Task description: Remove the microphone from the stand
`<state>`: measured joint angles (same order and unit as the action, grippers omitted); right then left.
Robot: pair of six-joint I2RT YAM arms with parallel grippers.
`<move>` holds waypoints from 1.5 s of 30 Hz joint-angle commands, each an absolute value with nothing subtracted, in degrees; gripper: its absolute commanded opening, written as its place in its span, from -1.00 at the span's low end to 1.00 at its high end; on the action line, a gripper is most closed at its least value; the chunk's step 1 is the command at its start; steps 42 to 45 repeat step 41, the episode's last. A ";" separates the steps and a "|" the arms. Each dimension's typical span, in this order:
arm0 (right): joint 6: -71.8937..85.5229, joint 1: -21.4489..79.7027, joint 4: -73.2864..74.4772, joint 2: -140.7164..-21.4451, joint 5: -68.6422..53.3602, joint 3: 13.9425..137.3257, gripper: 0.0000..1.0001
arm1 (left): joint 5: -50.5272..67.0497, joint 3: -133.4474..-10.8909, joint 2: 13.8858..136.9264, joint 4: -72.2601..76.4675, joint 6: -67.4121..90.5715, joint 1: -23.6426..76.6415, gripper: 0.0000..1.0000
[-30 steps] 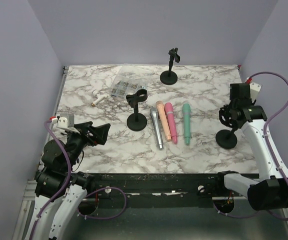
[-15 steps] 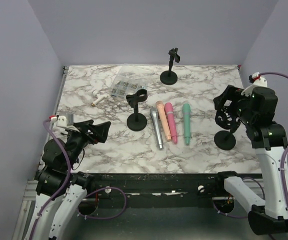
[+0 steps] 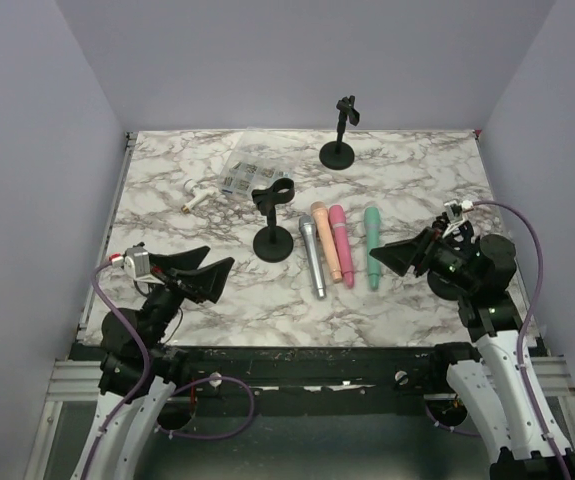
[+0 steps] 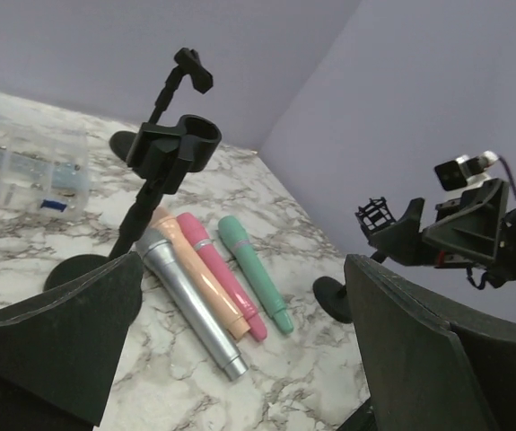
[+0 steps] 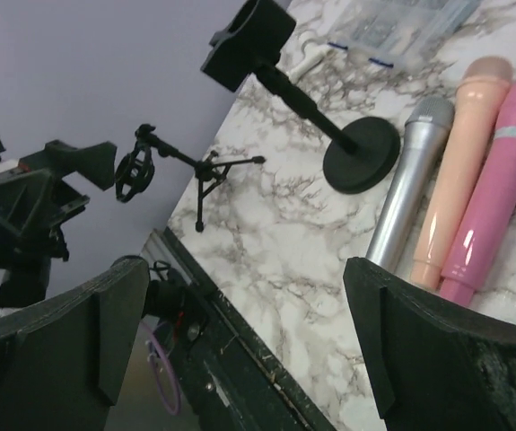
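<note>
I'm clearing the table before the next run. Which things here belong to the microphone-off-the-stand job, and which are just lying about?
Job: silver microphone, peach microphone, pink microphone, green microphone; centre stand, far stand, right stand, tripod stand.

Lying about: clear compartment box, small white item.
</note>
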<state>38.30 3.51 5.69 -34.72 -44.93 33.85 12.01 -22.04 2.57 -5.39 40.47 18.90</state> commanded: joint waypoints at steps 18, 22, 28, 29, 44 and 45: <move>51.95 3.35 -1.58 -0.65 -46.16 0.57 1.00 | 26.14 5.95 -5.71 32.02 58.75 19.33 0.97; 49.32 3.34 2.43 -0.50 -43.08 0.62 1.00 | 25.03 7.55 -8.97 29.96 59.29 19.34 0.97; 50.06 3.34 3.34 -0.53 -42.22 -0.25 0.99 | 24.44 7.45 -10.90 27.93 58.63 19.34 0.97; 50.08 3.35 3.51 -0.47 -42.27 -0.19 1.00 | 24.44 7.46 -10.75 27.89 58.62 19.34 0.97; 47.68 3.38 7.00 -0.59 -38.04 2.31 1.00 | 24.51 7.23 -9.64 28.36 58.54 19.34 0.97; 47.68 3.38 7.00 -0.59 -38.04 2.31 1.00 | 24.51 7.23 -9.64 28.36 58.54 19.34 0.97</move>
